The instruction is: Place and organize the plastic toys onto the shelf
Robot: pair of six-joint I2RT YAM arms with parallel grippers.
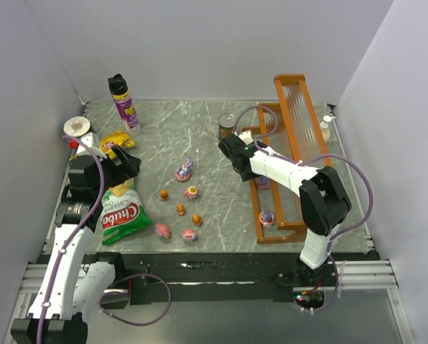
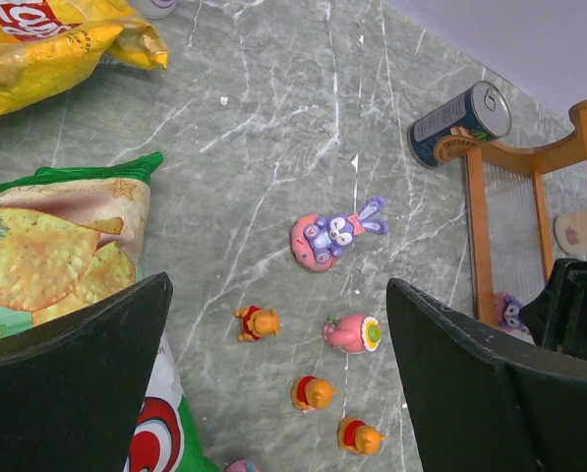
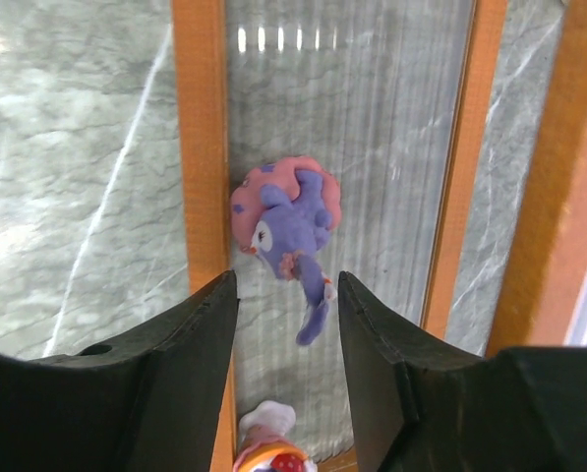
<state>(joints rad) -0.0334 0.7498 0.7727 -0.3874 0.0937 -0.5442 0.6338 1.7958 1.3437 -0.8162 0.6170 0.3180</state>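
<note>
On a clear ribbed tier of the orange-brown stepped shelf [image 3: 201, 147], a purple long-eared plastic figurine on a pink base [image 3: 285, 216] is lying. Right claw [image 3: 285, 295] is hovering over it, fingers parted, empty. Left claw [image 2: 278, 295] is hanging wide open above the chip bags on the grey marbled worktop [image 2: 273, 128].
</note>
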